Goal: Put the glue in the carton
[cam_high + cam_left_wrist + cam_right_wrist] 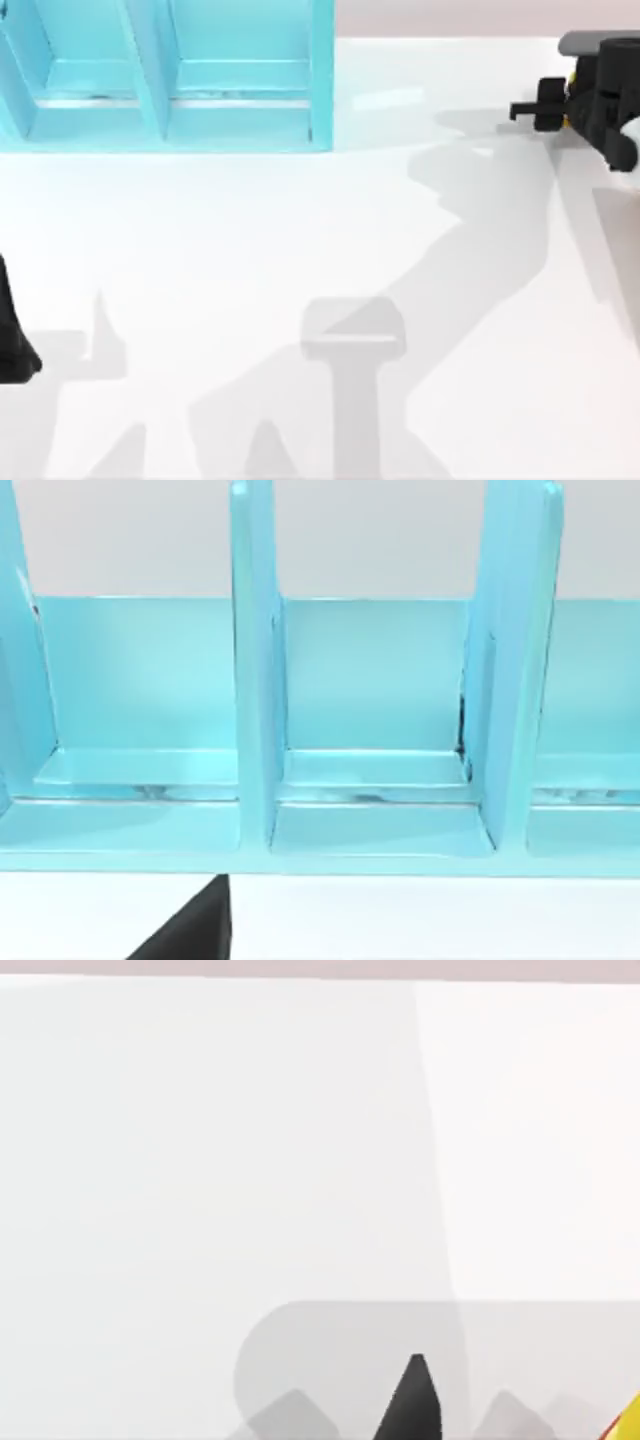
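The right gripper (575, 105) sits at the far right of the white table (300, 300), close to the back edge, well apart from the teal open-fronted compartmented carton (170, 90) that stands at the back left; small patches of yellow show against its black body in the top view, and a yellow corner with a hint of red sits at the edge of the right wrist view beside one dark fingertip (415, 1400); I take these for the small yellow glue bottle (628, 1415), so the glue appears to be at or within the right gripper, though whether the fingers are clamped on it or merely around it I cannot tell.

The left gripper (15, 345) rests at the left edge of the table, near the front, facing the carton; its wrist view looks straight into the teal compartments (375, 770), which look bare; whether its fingers are spread or closed cannot be told.

By my judgement the carton's open bays face the table so that the bottle can be carried across from the right and set inside; that carry is not yet done, and the long reach leftward calls for a secure hold, since a slim bottle could slip or tip.
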Robot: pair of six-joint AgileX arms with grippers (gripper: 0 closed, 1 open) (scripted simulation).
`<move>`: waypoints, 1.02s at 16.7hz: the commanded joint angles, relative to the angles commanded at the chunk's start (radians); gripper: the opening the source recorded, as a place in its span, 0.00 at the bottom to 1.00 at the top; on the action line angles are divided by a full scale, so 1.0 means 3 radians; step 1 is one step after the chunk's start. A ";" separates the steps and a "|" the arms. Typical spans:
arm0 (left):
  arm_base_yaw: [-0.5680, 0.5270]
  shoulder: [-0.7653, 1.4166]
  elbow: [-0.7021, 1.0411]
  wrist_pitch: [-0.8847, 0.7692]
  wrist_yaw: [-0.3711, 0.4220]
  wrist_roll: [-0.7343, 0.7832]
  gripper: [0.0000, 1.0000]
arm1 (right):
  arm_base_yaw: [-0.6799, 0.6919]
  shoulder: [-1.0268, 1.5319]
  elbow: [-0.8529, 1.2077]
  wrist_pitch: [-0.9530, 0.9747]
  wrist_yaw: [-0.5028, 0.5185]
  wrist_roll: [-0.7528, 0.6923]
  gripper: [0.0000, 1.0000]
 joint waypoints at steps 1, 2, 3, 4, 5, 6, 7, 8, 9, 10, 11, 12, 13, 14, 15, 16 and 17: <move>0.0000 0.0000 0.0000 0.0000 0.0000 0.0000 1.00 | 0.0000 0.0000 0.0000 0.0000 0.0000 0.0000 0.17; 0.0000 0.0000 0.0000 0.0000 0.0000 0.0000 1.00 | 0.0000 0.0000 0.0000 0.0000 0.0000 0.0000 0.10; 0.0000 0.0000 0.0000 0.0000 0.0000 0.0000 1.00 | 0.0000 0.0000 0.0000 0.0000 0.0000 0.0000 0.02; 0.0000 0.0000 0.0000 0.0000 0.0000 0.0000 1.00 | 0.0000 0.0000 0.0000 0.0000 0.0000 0.0000 0.00; 0.0000 0.0000 0.0000 0.0000 0.0000 0.0000 1.00 | 0.0000 0.0000 0.0000 0.0000 0.0000 0.0000 0.00; 0.0000 0.0000 0.0000 0.0000 0.0000 0.0000 1.00 | 0.0000 0.0000 0.0000 0.0000 0.0000 0.0000 0.00; 0.0000 0.0000 0.0000 0.0000 0.0000 0.0000 1.00 | 0.0000 0.0000 0.0000 0.0000 0.0000 0.0000 0.00; 0.0000 0.0000 0.0000 0.0000 0.0000 0.0000 1.00 | 0.0000 0.0000 0.0000 0.0000 0.0000 0.0000 0.00; 0.0000 0.0000 0.0000 0.0000 0.0000 0.0000 1.00 | 0.0000 0.0000 0.0000 0.0000 0.0000 0.0000 0.00; 0.0000 0.0000 0.0000 0.0000 0.0000 0.0000 1.00 | 0.0000 0.0000 0.0000 0.0000 0.0000 0.0000 0.00; 0.0000 0.0000 0.0000 0.0000 0.0000 0.0000 1.00 | 0.0000 0.0000 0.0000 0.0000 0.0000 0.0000 0.00; 0.0000 0.0000 0.0000 0.0000 0.0000 0.0000 1.00 | 0.0007 -0.0006 0.0000 0.0000 0.0001 0.0003 0.00; 0.0000 0.0000 0.0000 0.0000 0.0000 0.0000 1.00 | 0.0007 -0.0013 0.0002 -0.0010 0.0001 0.0003 0.00; 0.0000 0.0000 0.0000 0.0000 0.0000 0.0000 1.00 | 0.0007 -0.0044 0.0011 -0.0049 0.0001 0.0003 0.00; 0.0000 0.0000 0.0000 0.0000 0.0000 0.0000 1.00 | 0.0007 -0.0094 0.0027 -0.0115 0.0000 0.0003 0.00; 0.0000 0.0000 0.0000 0.0000 0.0000 0.0000 1.00 | 0.0007 -0.0160 0.0050 -0.0205 -0.0001 0.0003 0.00; 0.0000 0.0000 0.0000 0.0000 0.0000 0.0000 1.00 | 0.0007 -0.0238 0.0077 -0.0310 -0.0003 0.0004 0.00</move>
